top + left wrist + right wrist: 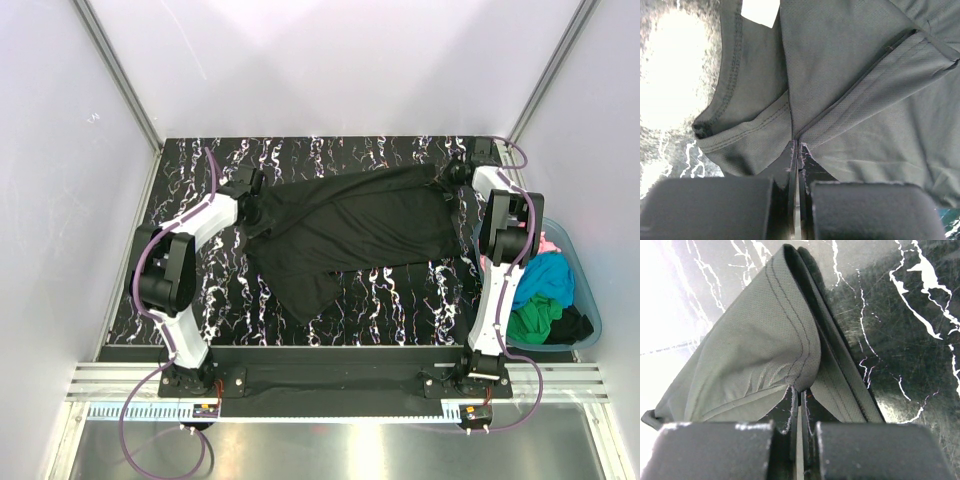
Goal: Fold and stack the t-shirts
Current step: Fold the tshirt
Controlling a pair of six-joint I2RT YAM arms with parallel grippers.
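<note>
A large black t-shirt (345,235) lies stretched across the marbled table between both arms. My left gripper (247,190) is shut on its left end; in the left wrist view the cloth (855,85) is pinched near the collar, between the closed fingers (812,170). My right gripper (452,172) is shut on the right end, where a hemmed fold (765,345) rises from the closed jaws. Pink (546,243), turquoise-blue (546,278) and green (533,318) t-shirts are heaped in the tub at the right.
The translucent teal tub (592,320) sits off the table's right edge beside the right arm. White walls close in the back and sides. A metal rail runs along the near edge (330,378).
</note>
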